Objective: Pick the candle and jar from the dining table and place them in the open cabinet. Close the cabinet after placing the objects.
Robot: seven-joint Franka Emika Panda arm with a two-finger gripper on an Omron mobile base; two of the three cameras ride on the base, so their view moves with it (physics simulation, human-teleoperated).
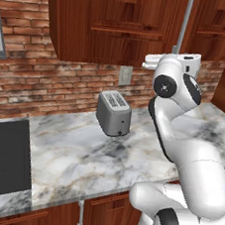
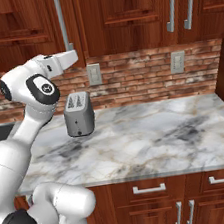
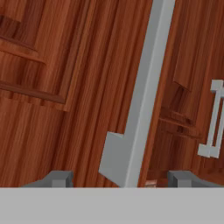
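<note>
The reddish-brown wall cabinet (image 1: 116,20) (image 2: 120,12) hangs above the worktop, and the door in front of my gripper stands ajar. My gripper (image 3: 121,179) is open and points at one door. That door's long silver bar handle (image 3: 146,87) (image 1: 184,23) (image 2: 62,20) runs between the two fingertips (image 3: 59,177) with a gap on each side. A neighbouring door's handles (image 3: 214,122) lie off to the right of the hand view. The arm's wrist (image 1: 177,67) (image 2: 52,64) is raised just under the cabinet's bottom edge. The candle, the jar and the dining table are out of view.
A silver toaster (image 1: 114,113) (image 2: 79,114) stands on the marble worktop (image 1: 89,156) (image 2: 153,138) against the brick wall (image 1: 49,77). A dark recessed panel (image 1: 4,156) lies at the worktop's left end. Wall sockets (image 2: 94,74) and low units with short handles (image 2: 149,188) are nearby.
</note>
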